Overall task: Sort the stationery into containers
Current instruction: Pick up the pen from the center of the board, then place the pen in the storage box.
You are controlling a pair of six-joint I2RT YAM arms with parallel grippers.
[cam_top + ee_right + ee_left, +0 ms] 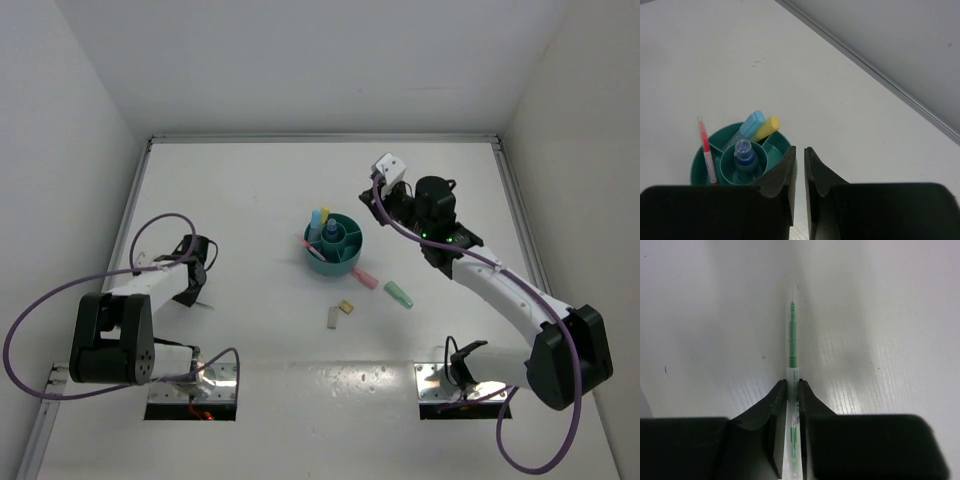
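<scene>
In the overhead view, a round teal organiser (345, 262) is seen near the middle of the white table (250, 190). A light-blue marker (315, 222) and a yellow marker (324, 215) are stood side by side in one of its far outer compartments. A clear-blue pen (330, 233) is held in the central cup, and a thin pink pen (314, 247) is leaned in a compartment on the left. On the table just in front of the organiser, a pink marker (364, 278) and a green marker (398, 294) are laid close together. Two small erasers (339, 312) are laid a little nearer. The left arm (150, 280) is bent low at the left side, well apart from the organiser.

In the left wrist view, the left claw (793, 384) is closed on a thin clear pen with a green core (792, 340). The pen is gripped near its middle, and the tip is pointed out ahead over the table.

In the right wrist view, the right claw (799, 150) is almost closed. Only a thin gap is left between the fingers, and nothing is held. The organiser is seen beyond the left finger, with its markers and pens inside.
</scene>
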